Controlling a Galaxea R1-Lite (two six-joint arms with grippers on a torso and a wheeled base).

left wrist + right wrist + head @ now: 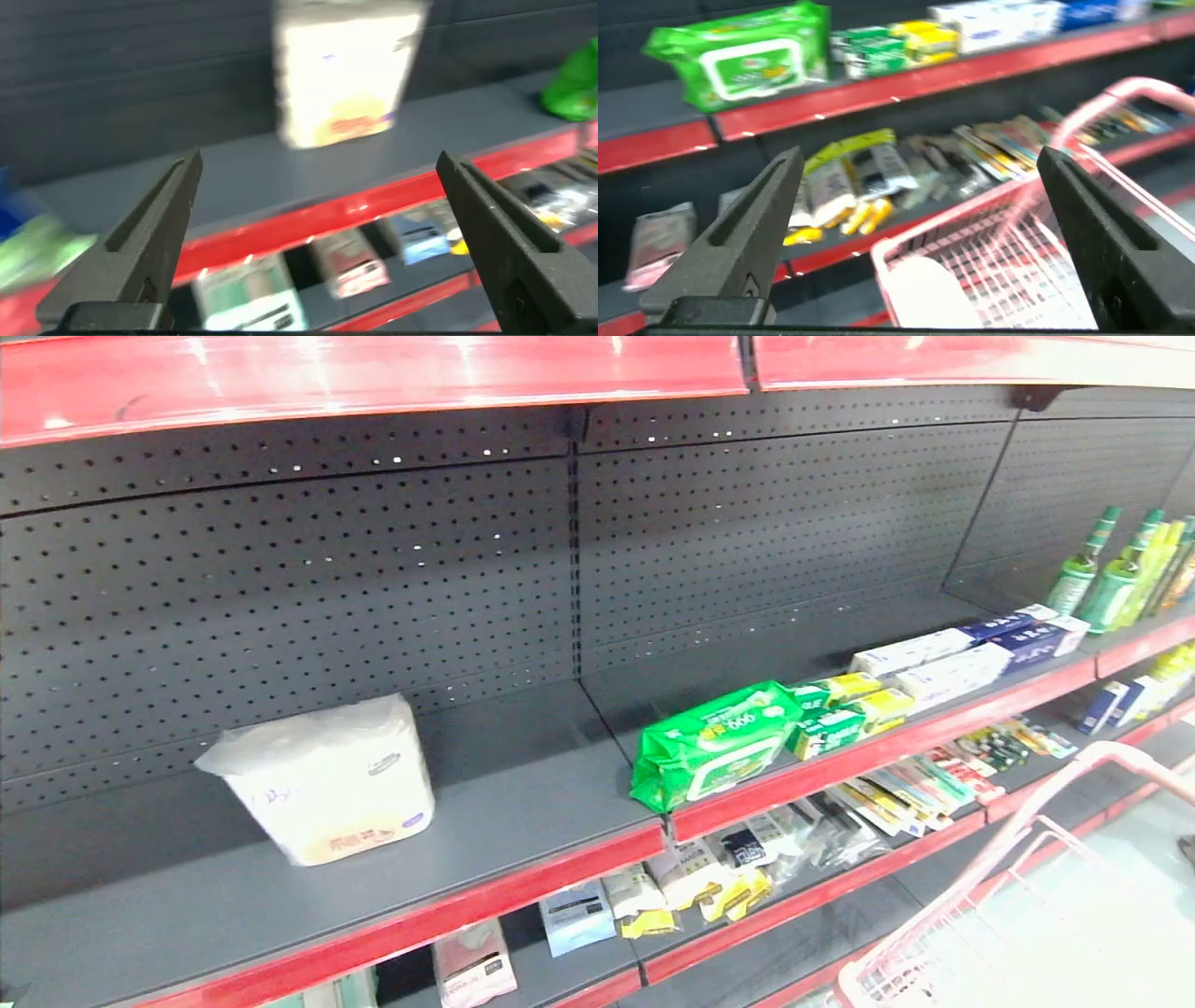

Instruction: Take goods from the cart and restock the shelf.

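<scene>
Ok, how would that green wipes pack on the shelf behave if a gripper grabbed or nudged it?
The green wipes pack looks like a soft, wrinkled film pouch, so it would probably sag and dent rather than stay stiff. Its glossy wrap may be slippery. Lying flat at the shelf front edge, it should slide, not roll.

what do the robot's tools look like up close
The left tool and right tool look alike: two matte dark grey fingers each, flat-sided and angular, widening from slanted tips toward a dark base. No cables or markings visible.
</scene>
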